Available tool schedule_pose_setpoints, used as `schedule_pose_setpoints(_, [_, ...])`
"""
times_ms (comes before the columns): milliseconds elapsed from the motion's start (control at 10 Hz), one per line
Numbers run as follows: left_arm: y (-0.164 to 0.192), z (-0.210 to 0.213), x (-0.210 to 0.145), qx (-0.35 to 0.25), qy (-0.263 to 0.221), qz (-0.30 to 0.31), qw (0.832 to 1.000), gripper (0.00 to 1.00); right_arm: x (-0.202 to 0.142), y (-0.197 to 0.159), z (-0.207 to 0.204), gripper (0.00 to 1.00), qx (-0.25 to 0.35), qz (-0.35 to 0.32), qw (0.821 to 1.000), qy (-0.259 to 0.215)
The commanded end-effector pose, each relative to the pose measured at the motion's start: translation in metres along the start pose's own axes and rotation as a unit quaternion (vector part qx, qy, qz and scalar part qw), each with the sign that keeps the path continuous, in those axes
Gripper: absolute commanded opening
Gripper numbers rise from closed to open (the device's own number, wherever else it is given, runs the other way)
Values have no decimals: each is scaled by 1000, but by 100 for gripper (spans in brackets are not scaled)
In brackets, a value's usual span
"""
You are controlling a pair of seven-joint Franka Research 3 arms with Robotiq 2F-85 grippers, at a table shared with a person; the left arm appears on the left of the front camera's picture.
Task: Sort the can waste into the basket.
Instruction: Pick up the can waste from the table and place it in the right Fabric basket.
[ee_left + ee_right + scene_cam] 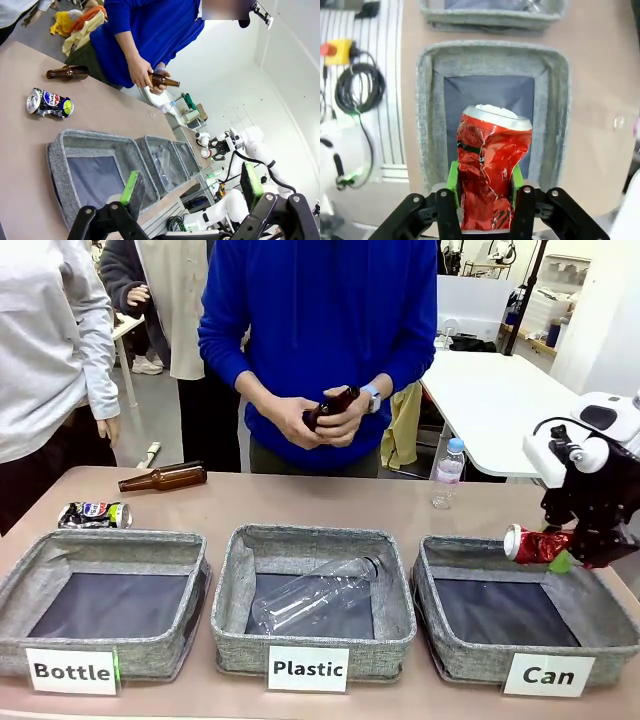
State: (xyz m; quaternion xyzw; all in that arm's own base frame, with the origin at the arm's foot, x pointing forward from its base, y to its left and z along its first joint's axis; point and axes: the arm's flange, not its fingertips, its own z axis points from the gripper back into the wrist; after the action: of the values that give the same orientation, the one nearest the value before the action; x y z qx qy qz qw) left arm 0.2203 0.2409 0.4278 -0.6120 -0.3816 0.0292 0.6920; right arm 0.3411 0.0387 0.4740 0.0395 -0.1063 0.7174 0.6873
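Three words were read, each printed in black on a white card fixed to the front of a grey basket. "Bottle" was shown on the left card (72, 671), on the left basket (165, 655). "Plastic" was shown on the middle card (308, 669), on the middle basket (238, 652). "Can" was shown on the right card (548, 675), on the right basket (468, 665). Coloured print was seen on the crushed can (94, 515) lying on the worktop (300, 502), but no word could be made out. On the red can (535, 544) nothing legible was found.
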Motion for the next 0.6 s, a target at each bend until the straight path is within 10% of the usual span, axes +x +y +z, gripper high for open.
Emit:
schedule_pose_setpoints(0, [-1,0,0,-7,-3,-14,1000,100,-7,10,-21,63,4,24,1000,-17])
schedule_pose_setpoints(100, [-1,0,0,-7,-3,-14,1000,100,-7,9,-24,100,3,23,1000,-14])
schedule_pose_setpoints(500, [-1,0,0,-7,-3,-14,1000,100,-4,7,-27,100,6,-13,1000,-4])
